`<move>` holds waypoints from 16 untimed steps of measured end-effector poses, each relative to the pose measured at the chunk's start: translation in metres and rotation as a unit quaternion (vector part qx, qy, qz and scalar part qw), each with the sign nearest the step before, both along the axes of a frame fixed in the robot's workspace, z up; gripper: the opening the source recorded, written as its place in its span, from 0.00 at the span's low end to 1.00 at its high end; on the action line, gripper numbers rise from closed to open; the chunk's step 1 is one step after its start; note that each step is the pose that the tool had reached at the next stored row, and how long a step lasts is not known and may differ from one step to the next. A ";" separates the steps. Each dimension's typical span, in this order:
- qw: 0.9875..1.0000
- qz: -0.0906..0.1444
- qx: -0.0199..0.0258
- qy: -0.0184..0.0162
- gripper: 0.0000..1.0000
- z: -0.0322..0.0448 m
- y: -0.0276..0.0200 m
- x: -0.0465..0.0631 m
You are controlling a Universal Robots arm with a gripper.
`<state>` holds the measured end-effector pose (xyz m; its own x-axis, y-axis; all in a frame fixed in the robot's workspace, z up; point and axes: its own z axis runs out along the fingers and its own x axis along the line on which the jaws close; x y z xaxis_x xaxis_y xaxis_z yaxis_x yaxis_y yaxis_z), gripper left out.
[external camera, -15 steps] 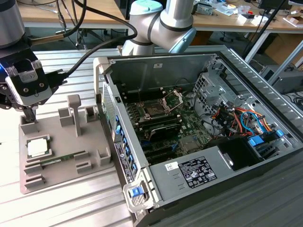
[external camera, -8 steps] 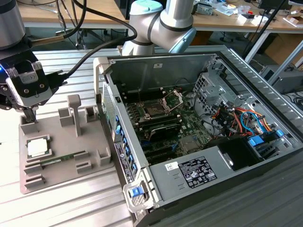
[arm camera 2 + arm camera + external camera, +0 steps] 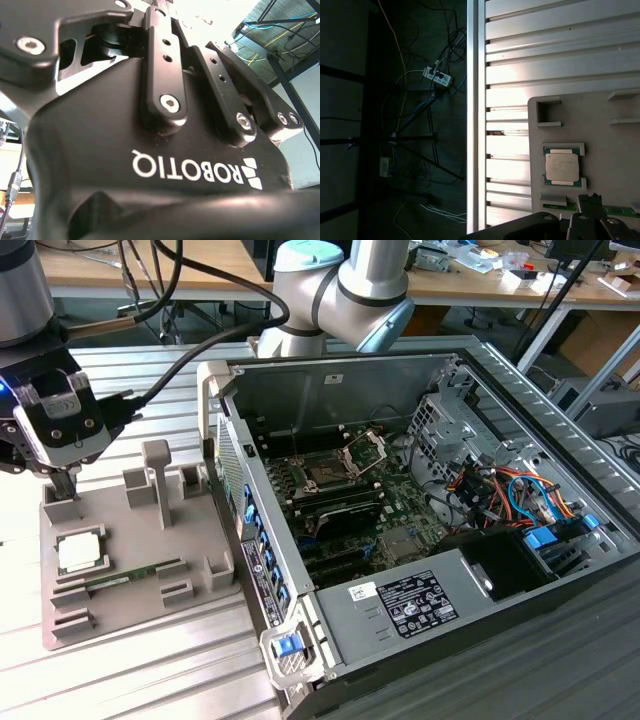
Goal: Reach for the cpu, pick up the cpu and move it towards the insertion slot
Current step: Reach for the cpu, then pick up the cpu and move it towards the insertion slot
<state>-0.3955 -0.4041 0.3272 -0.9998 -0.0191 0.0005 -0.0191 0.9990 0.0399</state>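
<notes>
The cpu lies flat in a square nest on the grey fixture plate, at the exterior view's left; its silvery top faces up. My gripper hangs well above the plate, roughly over the cpu and not touching it, with nothing in it. In the first wrist view the cpu sits in its nest close to the gripper's dark tip. The insertion slot is on the motherboard inside the open computer case, with its silver frame hinged up.
A green memory stick lies on the fixture beside the cpu. Grey posts stand up from the fixture. The case's side wall rises between fixture and motherboard. The ribbed table's edge drops to a floor with cables.
</notes>
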 end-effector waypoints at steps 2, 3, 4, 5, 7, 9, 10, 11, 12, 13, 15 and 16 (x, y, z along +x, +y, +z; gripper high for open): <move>1.000 0.000 0.000 0.000 0.11 -0.0004 0.0000 0.000; 1.000 0.000 0.000 0.000 0.11 -0.0005 0.0000 0.000; 1.000 0.000 0.000 0.000 0.11 -0.0007 0.0000 0.000; 1.000 0.000 0.000 0.000 0.11 -0.0008 0.0000 0.000; 1.000 0.000 0.000 0.000 0.11 -0.0012 0.0000 0.000; 1.000 0.000 0.000 0.000 0.11 -0.0019 0.0000 0.000; 1.000 0.000 0.000 0.000 0.11 -0.0022 0.0000 0.000; 1.000 0.000 0.000 0.000 0.11 -0.0024 0.0000 0.000; 1.000 0.000 0.000 0.000 0.11 -0.0025 0.0000 0.000; 1.000 0.000 0.000 0.000 0.11 -0.0028 0.0000 0.000; 1.000 0.000 0.000 0.000 0.11 -0.0032 0.0000 0.000; 1.000 0.000 0.000 0.000 0.11 -0.0035 0.0000 0.000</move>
